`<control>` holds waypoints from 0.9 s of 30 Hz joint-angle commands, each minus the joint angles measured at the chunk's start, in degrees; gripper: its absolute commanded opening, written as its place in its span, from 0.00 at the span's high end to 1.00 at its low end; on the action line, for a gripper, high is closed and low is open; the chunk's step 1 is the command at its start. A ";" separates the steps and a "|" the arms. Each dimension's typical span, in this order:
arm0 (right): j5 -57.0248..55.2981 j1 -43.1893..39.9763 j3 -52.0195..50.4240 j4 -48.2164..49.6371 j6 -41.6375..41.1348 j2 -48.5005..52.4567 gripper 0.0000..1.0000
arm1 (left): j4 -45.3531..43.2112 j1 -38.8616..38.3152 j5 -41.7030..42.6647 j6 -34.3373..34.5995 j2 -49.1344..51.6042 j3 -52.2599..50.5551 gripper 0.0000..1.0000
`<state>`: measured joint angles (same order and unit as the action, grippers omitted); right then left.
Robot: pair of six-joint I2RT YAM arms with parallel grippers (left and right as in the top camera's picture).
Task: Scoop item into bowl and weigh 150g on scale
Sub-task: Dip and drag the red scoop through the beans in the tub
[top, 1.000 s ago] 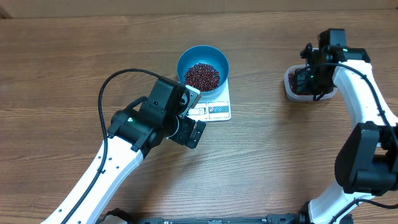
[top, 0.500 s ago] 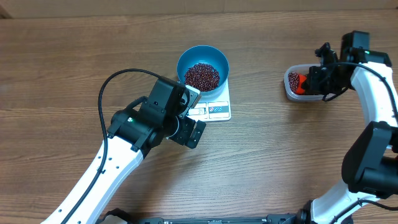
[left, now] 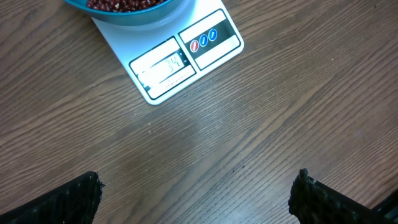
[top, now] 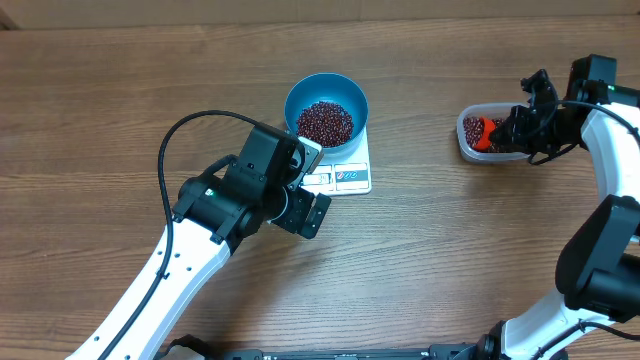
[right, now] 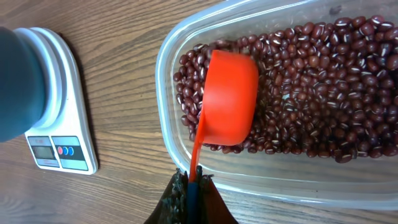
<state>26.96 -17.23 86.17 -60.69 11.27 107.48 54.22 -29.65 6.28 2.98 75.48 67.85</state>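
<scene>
Sitting on the scale: the round blue bowl [top: 326, 88] is set on the white kitchen scale [top: 352, 178], over its far part; the edge with the readout is left uncovered on the side of the left arm
Bowl contents: a heap of dark red-brown beans [top: 325, 122] is held in the bottom, with blue wall showing all round it
Scale front: a display window [left: 165, 65] and a dark button panel [left: 208, 38] with red and blue buttons are seen side by side in the left wrist view; digits are shown, but they cannot be read with certainty
Left gripper [left: 196, 199]: it is hung over bare table just beside the display edge of the scale; the jaws are spread wide and nothing is held between them
Right gripper [right: 191, 186]: it is placed at the near rim of the tub, well apart from the scale; the jaws are closed on the thin handle of the scoop
Scoop [right: 229, 99]: orange plastic, its cup laid among the beans at one end of the tub and its handle led out over the rim to the fingers; whether anything is held in the cup cannot be told
Tub [right: 163, 93]: clear, rounded-rectangle plastic, with a layer of more beans [right: 323, 93] spread over its floor
Table [top: 450, 250]: brown wood grain, on which the scale and the tub are stood well apart
</scene>
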 commanded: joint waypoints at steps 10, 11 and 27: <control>3.61 -1.09 -0.24 -1.44 1.03 -0.96 0.96 | -0.09 -0.28 0.76 -0.04 -0.17 0.15 0.00; 4.15 -1.29 -0.24 -1.64 1.03 -0.96 0.96 | -0.09 -0.28 0.76 -0.04 -0.17 0.15 0.00; 9.27 -5.09 -0.28 -2.71 1.27 -0.96 0.96 | -0.09 -0.28 0.76 -0.04 -0.17 0.15 0.00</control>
<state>33.69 -21.43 86.15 -63.26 11.84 107.48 54.22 -29.65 6.28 2.98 75.48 67.85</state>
